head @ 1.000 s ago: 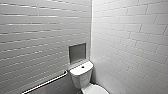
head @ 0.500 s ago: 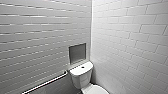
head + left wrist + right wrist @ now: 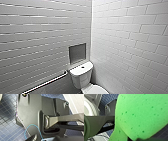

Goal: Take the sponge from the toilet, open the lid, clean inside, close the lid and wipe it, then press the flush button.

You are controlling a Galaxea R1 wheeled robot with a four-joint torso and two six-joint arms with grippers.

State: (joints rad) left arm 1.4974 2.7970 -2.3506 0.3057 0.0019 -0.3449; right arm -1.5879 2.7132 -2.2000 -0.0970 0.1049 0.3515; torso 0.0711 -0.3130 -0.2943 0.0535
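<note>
Right gripper point(image 3: 140, 139) of mine seems closed on the sponge point(image 3: 141, 115), so I should squeeze firmly and line up squarely with the toilet point(image 3: 81, 75).

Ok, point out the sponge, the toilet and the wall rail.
sponge point(image 3: 141, 115), right wrist view, on its pitted green face.
toilet point(image 3: 80, 80), head view, on the tank's front.
wall rail point(image 3: 46, 82), head view, midway along the bar.
</note>
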